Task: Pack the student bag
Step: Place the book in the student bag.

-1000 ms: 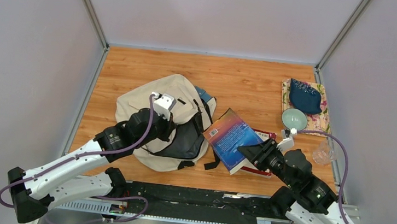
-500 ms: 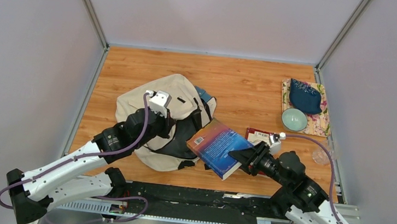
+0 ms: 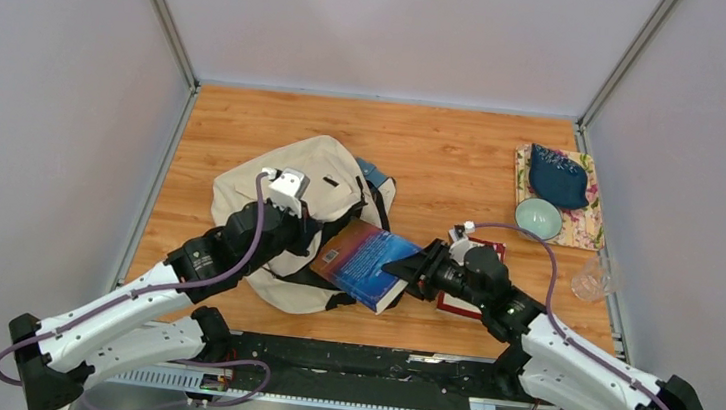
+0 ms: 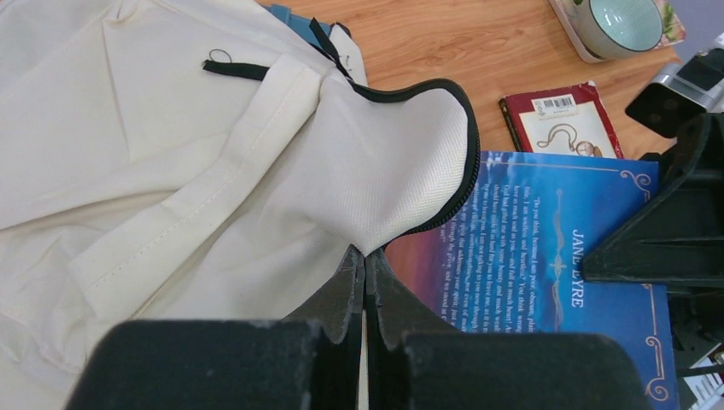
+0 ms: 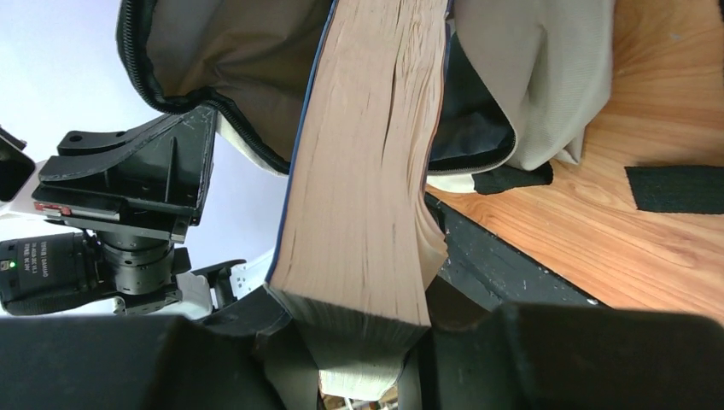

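The beige student bag [image 3: 276, 182] lies left of the table's middle, its dark-lined mouth facing right. My left gripper [image 3: 314, 232] is shut on the bag's zippered flap edge [image 4: 401, 171], holding it up. My right gripper [image 3: 411, 270] is shut on a thick blue book [image 3: 361, 263], gripped at its lower end [image 5: 376, 282]. The book's far end sits inside the bag's open mouth [image 5: 230, 68]. In the left wrist view the blue cover [image 4: 555, 256] shows under the lifted flap.
A red book [image 3: 483, 249] lies on the wood behind my right wrist. A teal bowl [image 3: 538, 218], a floral mat [image 3: 588, 222] carrying a dark blue pouch [image 3: 558, 176], and a clear glass [image 3: 595, 278] stand along the right wall. Something blue [image 3: 374, 173] peeks out behind the bag.
My right arm has carried the blue book leftwards off the red book and into the bag's mouth. The left gripper has kept its hold on the flap, shifting slightly.
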Available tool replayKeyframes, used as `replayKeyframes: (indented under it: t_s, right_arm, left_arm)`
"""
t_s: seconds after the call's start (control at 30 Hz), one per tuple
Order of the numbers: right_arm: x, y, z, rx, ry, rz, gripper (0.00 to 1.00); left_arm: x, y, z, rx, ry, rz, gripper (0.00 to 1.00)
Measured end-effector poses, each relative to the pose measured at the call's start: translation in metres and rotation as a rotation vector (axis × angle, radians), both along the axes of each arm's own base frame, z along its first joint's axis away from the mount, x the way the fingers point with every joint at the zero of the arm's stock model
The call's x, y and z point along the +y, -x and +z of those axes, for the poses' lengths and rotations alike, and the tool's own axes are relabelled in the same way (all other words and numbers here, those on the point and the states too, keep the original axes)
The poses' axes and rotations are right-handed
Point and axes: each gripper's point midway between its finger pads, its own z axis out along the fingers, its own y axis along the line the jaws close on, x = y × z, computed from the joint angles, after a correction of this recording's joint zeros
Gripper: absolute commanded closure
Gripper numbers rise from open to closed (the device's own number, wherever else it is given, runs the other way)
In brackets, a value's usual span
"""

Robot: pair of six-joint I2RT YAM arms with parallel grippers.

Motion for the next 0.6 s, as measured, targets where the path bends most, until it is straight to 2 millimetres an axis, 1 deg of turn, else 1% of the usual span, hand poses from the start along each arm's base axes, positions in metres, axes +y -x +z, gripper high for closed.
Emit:
replayKeyframes:
  t_s: [0.13,0.27,0.37,0.5,0.6]
  right_arm:
    - [0.013,0.002,0.0,0.01,-0.004,0.05,1.0]
    - [0.019,0.008,0.008,-0.005,-0.023,0.083,1.0]
    - [0.026,0.008,0.014,-0.022,-0.045,0.103,1.0]
    - [0.04,-0.001,0.014,-0.028,-0.048,0.11,1.0]
    - [0.052,-0.013,0.008,-0.028,-0.044,0.101,1.0]
  left_arm:
    - [0.002,0.002,-0.003,0.006,0.008,0.004,1.0]
    - [0.002,0.002,-0.002,0.005,0.017,0.005,1.0]
    - [0.001,0.003,-0.001,0.009,0.023,0.001,1.0]
    - [-0.001,0.004,-0.001,0.017,0.036,-0.005,1.0]
    - [-0.003,0.006,-0.001,0.025,0.049,-0.013,1.0]
